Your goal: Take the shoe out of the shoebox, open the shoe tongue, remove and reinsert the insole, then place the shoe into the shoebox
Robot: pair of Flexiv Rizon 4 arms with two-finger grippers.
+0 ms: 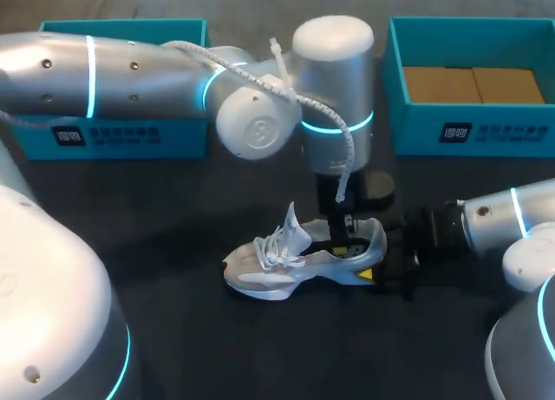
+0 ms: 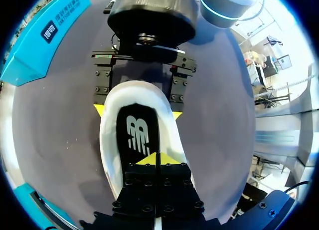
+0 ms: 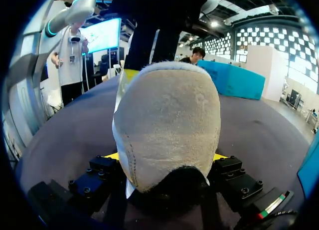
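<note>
Insole step, likely removal. Our right pincer [image 3: 166,157] pinches the shoe [image 1: 295,261] at the heel. Left pincer [image 2: 157,160] is pressed together above the insole [image 2: 137,135]. Next we must catch its edge.

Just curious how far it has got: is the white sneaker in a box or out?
Out: the white sneaker stands on the dark table, outside the teal cardboard box at the right.

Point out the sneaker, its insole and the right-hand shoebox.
White and grey sneaker [image 1: 290,263]: head view, midfoot side.
Black printed insole [image 2: 137,135]: left wrist view, its middle.
Open teal cardboard shoebox [image 1: 512,129]: head view, front wall.
</note>
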